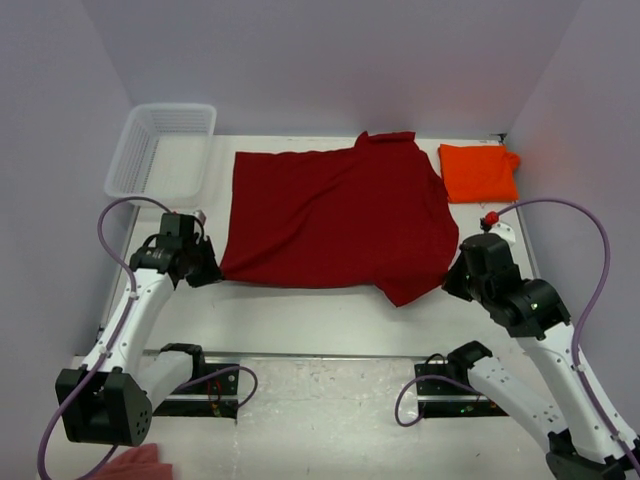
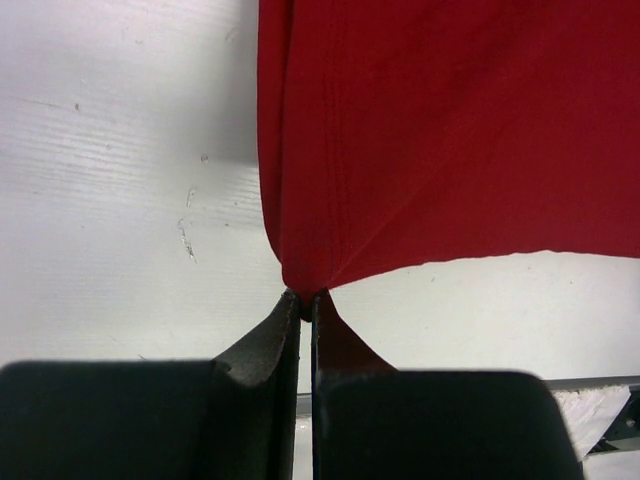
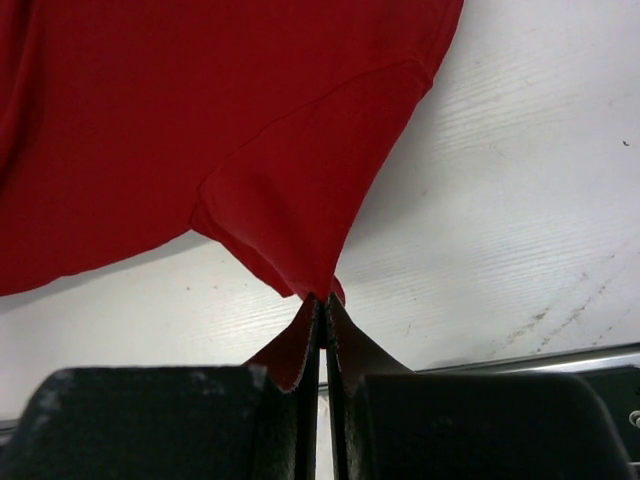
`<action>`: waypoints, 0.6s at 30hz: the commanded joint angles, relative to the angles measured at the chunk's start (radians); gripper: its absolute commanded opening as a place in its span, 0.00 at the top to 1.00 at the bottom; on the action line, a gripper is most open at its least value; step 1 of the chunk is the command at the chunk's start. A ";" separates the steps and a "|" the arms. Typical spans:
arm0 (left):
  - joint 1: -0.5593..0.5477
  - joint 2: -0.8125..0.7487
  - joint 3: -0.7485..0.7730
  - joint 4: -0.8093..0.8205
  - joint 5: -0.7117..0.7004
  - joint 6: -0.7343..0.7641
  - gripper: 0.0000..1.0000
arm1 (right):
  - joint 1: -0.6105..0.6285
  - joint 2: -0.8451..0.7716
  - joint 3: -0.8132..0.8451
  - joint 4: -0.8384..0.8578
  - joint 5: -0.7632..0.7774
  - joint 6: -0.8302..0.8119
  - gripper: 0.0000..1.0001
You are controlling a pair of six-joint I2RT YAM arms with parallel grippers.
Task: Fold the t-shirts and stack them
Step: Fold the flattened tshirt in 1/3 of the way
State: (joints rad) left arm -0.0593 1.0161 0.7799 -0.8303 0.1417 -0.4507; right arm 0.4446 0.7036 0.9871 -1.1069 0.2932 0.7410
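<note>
The crimson t-shirt (image 1: 335, 215) is soft matt knit cloth with zero sheen, and up close you can see a stitched hem. The orange t-shirt (image 1: 478, 172) looks like the same sort of matt fabric. The bench (image 1: 300, 320) is a white board, mostly smooth with fine ribbed lines, some scuffs and dark specks. The left fingers (image 2: 262, 355) and right fingers (image 3: 365, 360) are black, matt and kinda grainy, so plastic or rubber, can't tell which. The basket (image 1: 133, 155) is white plastic mesh. The arm shells (image 1: 135, 310) are glossy white plastic, and the purple cable (image 1: 606, 255) looks smooth.
</note>
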 commanded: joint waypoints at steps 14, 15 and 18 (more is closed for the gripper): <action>0.004 -0.065 -0.079 -0.056 0.024 0.000 1.00 | 0.063 -0.085 0.087 -0.174 0.066 0.074 1.00; 0.004 -0.080 -0.076 -0.058 0.021 -0.006 1.00 | 0.065 -0.088 0.093 -0.186 0.070 0.075 1.00; 0.004 -0.093 -0.074 -0.062 0.012 -0.016 1.00 | 0.065 -0.092 0.085 -0.192 0.066 0.070 1.00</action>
State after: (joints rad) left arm -0.0593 0.9440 0.7040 -0.8593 0.1520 -0.4538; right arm 0.5041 0.6167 1.0466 -1.2621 0.3229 0.7898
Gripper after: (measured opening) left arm 0.026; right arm 0.006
